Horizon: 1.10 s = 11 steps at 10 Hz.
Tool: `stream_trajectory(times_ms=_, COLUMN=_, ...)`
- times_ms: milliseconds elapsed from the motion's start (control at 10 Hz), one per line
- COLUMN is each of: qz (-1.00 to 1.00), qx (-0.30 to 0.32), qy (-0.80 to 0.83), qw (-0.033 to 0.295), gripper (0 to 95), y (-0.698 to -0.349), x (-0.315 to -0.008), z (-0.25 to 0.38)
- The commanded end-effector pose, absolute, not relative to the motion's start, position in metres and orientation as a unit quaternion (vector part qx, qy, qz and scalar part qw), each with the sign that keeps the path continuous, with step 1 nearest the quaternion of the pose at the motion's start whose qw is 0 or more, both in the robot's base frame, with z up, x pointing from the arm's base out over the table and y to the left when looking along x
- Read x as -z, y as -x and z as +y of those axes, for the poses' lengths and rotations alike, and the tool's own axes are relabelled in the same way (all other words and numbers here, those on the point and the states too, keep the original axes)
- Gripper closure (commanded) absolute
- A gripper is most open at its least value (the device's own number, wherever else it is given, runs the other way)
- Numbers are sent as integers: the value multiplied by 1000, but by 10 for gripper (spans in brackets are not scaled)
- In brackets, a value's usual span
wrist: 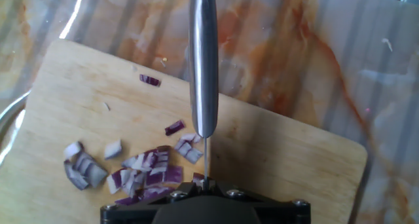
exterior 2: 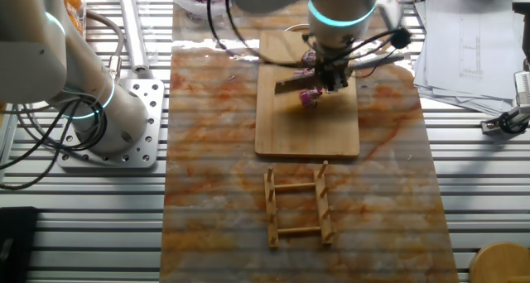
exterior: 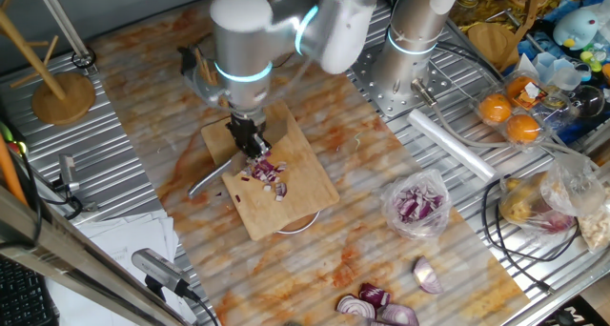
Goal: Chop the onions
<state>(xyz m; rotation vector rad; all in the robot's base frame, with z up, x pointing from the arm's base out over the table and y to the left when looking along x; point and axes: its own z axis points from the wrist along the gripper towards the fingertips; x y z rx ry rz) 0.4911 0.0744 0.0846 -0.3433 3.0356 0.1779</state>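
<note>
We see gripper (wrist: 204,191) nearest, clenched on knife (wrist: 203,60); blade runs far along board (wrist: 275,145), onions (wrist: 141,175) heaped just left.

No readable text, labels or numbers from my seat. Paper sheets (exterior 2: 472,35) beside mat carry faint printed drawing, too blurred to read. Fruit packaging (exterior: 534,88) shows nothing legible. No brand marks on arm.

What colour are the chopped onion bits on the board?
Purple skin, pale white-pink insides; onion bits show best in hand view.
</note>
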Motion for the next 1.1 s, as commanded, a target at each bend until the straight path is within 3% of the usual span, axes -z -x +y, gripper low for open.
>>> stream_trajectory(times_ms=100, qz=992, qx=-60, qy=106, qw=38, gripper=950, y=-493, x=-79, z=78)
stream_trajectory(times_ms=1100, qz=992, qx=-42, qy=102, qw=67, gripper=950, y=-492, x=-34, z=88)
